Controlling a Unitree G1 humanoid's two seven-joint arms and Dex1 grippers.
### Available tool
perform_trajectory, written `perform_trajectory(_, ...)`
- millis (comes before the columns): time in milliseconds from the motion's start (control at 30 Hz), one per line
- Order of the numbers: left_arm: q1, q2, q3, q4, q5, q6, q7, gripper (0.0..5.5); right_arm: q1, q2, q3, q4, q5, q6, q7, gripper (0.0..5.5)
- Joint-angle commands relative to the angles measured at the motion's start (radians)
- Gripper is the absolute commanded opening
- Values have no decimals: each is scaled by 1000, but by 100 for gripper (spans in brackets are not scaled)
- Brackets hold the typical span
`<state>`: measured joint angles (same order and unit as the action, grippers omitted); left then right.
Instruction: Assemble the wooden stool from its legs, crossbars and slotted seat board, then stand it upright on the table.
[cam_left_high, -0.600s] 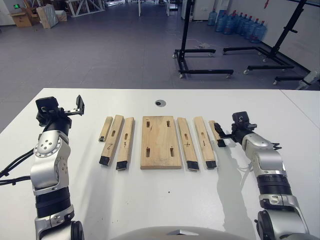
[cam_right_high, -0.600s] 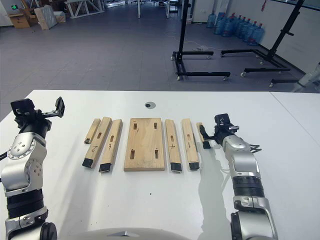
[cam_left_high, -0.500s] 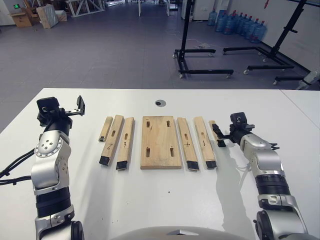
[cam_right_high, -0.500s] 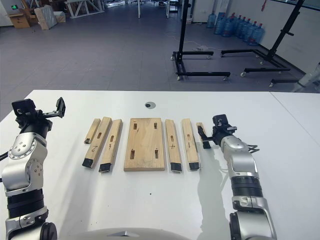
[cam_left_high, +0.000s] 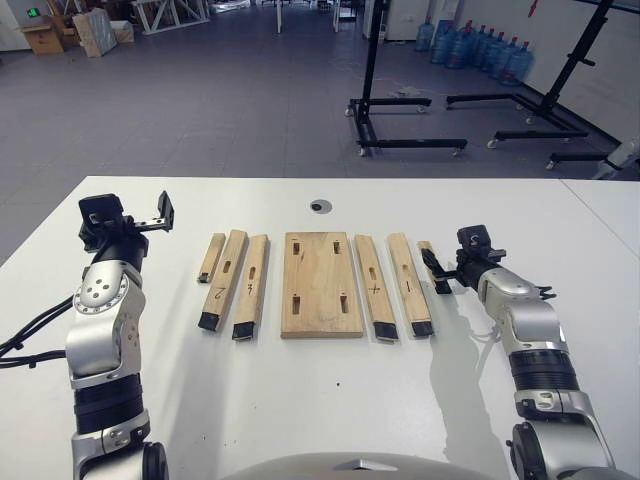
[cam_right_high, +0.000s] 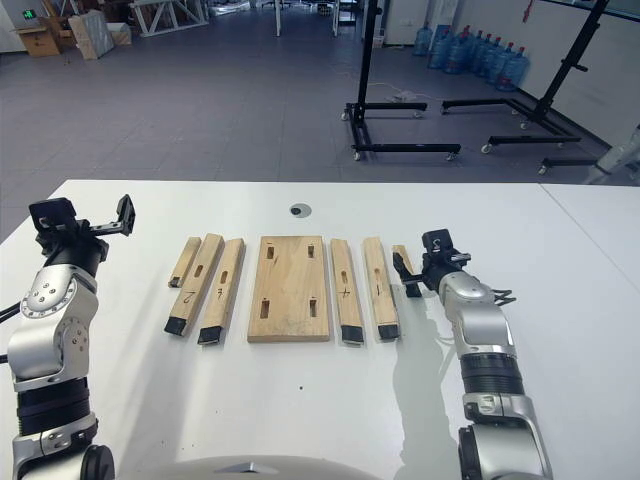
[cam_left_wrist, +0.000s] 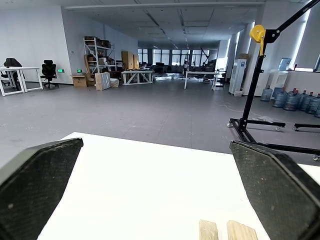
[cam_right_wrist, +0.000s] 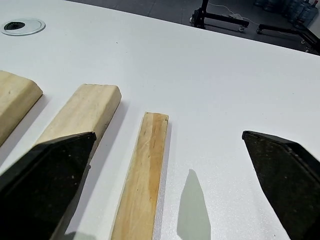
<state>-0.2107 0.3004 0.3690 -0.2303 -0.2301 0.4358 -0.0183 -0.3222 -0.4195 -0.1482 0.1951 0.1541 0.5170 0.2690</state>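
The slotted seat board lies flat mid-table. To its left lie two legs and a short crossbar; to its right two more legs and another short crossbar. My right gripper is open, low over the table, its fingers straddling that right crossbar near its close end. My left gripper is open and empty, raised near the table's far left, well apart from the left crossbar, and the tips of two wooden pieces show beyond its fingers.
The white table has a round cable hole behind the seat board. Its far edge runs just beyond that hole. Black wheeled stands and water bottles stand on the floor past the table.
My right gripper has slid a little left, closer over the right crossbar. My left arm has shifted slightly to the right. The wooden parts have not moved.
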Motion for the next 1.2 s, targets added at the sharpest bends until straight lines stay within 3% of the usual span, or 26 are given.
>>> perform_trajectory(33,-6,-18,-17,-11,-8,9,0,539,-57,47,-87,-127,106,-50,8,540)
perform_trajectory(167,-6,-59,-88,-66,-41,29,-38,539,-88,119,-130,-245,198,-77,-22,540)
perform_trajectory(300,-23,-169,-262,-91,-8,5,-27,539,-23,305,-10,-360,161,-110,-152,540)
perform_trajectory(400,2,-226,-294,-89,25,-26,22,539,43,387,85,-407,87,-154,-225,540)
perform_trajectory(1200,-8,-236,-289,-82,54,-42,29,539,75,420,112,-409,3,-238,-276,540)
